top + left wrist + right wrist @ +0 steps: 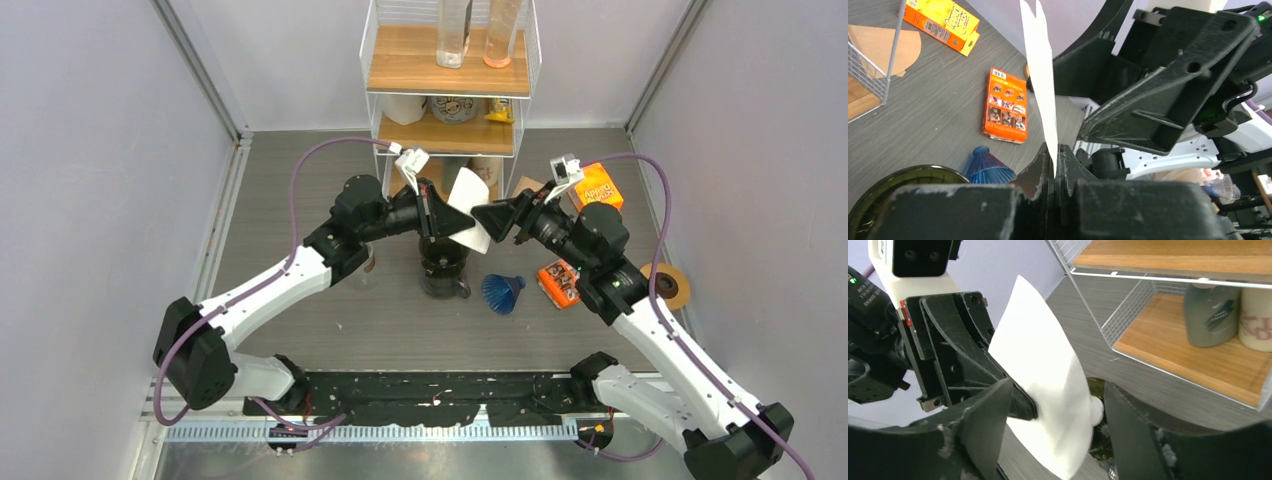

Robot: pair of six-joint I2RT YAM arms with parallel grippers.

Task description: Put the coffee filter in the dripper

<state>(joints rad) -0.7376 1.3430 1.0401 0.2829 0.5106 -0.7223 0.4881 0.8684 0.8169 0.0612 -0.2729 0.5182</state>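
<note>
A white paper coffee filter (470,203) hangs in the air above a dark glass carafe (444,270). My left gripper (460,226) is shut on the filter's edge; in the left wrist view the filter (1040,75) rises edge-on from the closed jaws of that gripper (1055,156). My right gripper (484,218) is open and faces the left one, with the filter (1048,385) between its spread fingers (983,430). The blue cone dripper (502,292) lies on its side on the table, to the right of the carafe, and also shows in the left wrist view (988,166).
A wire rack with wooden shelves (450,75) stands at the back, holding bottles and cups. Brown filter papers (883,47) lie beside it. An orange box (597,185), a small orange pack (559,282) and a tape roll (668,285) lie to the right.
</note>
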